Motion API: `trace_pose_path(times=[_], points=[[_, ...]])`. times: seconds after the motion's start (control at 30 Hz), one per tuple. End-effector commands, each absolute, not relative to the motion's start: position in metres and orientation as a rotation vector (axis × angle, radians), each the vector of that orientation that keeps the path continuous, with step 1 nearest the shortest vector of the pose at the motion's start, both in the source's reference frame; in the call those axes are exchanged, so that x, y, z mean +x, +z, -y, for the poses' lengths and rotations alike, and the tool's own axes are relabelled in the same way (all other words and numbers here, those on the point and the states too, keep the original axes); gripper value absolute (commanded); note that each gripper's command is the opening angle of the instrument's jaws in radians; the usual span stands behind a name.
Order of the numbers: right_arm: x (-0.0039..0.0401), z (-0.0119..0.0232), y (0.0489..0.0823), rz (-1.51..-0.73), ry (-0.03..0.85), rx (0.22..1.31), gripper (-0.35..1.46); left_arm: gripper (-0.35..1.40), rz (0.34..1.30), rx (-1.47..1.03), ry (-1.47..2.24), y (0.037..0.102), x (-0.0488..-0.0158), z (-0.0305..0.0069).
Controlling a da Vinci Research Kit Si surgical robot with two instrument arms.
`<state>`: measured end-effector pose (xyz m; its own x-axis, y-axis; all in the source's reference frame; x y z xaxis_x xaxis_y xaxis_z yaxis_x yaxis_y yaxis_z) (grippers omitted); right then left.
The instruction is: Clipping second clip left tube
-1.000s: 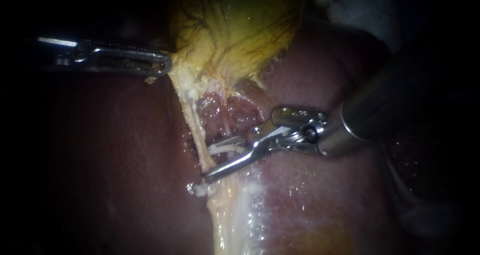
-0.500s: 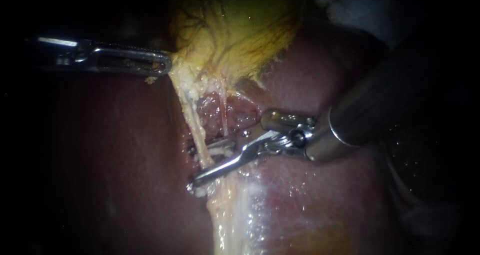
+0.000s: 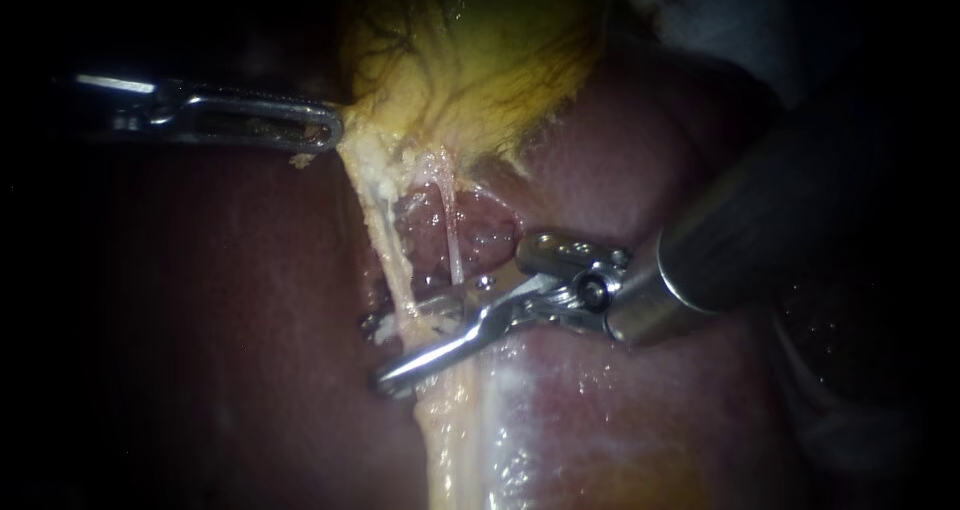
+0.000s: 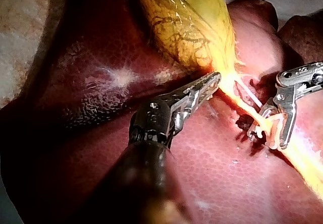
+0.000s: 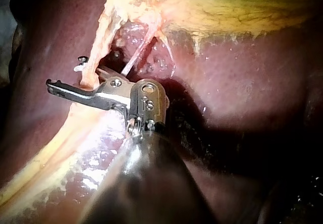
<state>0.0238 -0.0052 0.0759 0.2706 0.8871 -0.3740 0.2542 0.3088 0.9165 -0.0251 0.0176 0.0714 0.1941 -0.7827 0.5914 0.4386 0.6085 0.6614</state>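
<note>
Steel of the right instrument [image 3: 378, 350] lies nearest, its thick shaft coming in from the right over the wet, pink-red liver [image 3: 640, 380]. Its claw stands narrowly open and straddles the left tube [image 3: 385, 245], a pale yellowish cord running down from the gallbladder's lower end. The tube crosses the gap low on its length, close to where it joins a pale fatty band on the liver. The endoscope view shows both halves of the claw reaching past the tube, but little of what sits inside them. The left wrist view looks into the claw from the opposite side and shows a whitish clip [image 4: 258, 129] held in it and looped about the tube, though glare leaves its outline unsure. The right wrist view shows one half of the claw plainly as a dark bar, with the tube passing behind it and the other half mostly hidden. Just beside the left tube a thinner, whitish tube [image 3: 452, 235] runs down a raw red hollow to the claw's upper half and lies outside the gap. Farther back the left instrument [image 3: 330, 128] comes in from the left, its claw closed flat on the pale edge of the gallbladder [image 3: 480, 60], which is yellow-green with dark branching lines. The left wrist view shows that grip at the narrow lower end, just above where the tubes begin.
</note>
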Motion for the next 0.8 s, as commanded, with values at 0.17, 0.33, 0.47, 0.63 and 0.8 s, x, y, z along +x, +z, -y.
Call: trace_pose_path(times=[0.17, 0.33, 0.47, 0.63, 0.8], points=[[0.0240, 0.0057, 0.0752, -1.274, 0.585, 1.256, 0.54, -0.35, 1.066, 0.385, -0.886, 0.0714, -0.0251, -0.0176], [0.0242, 0.0055, 0.0755, -1.326, 0.557, 1.244, 0.54, -0.35, 1.065, 0.384, -0.887, 0.0714, -0.0252, -0.0176], [0.0241, 0.0051, 0.0759, -1.366, 0.494, 1.206, 0.51, -0.35, 1.065, 0.383, -0.888, 0.0715, -0.0254, -0.0176], [0.0242, 0.0051, 0.0760, -1.391, 0.461, 1.180, 0.40, -0.35, 1.065, 0.383, -0.888, 0.0715, -0.0254, -0.0176], [0.0242, 0.0051, 0.0760, -1.399, 0.448, 1.177, 0.25, -0.35, 1.065, 0.383, -0.888, 0.0715, -0.0254, -0.0176]])
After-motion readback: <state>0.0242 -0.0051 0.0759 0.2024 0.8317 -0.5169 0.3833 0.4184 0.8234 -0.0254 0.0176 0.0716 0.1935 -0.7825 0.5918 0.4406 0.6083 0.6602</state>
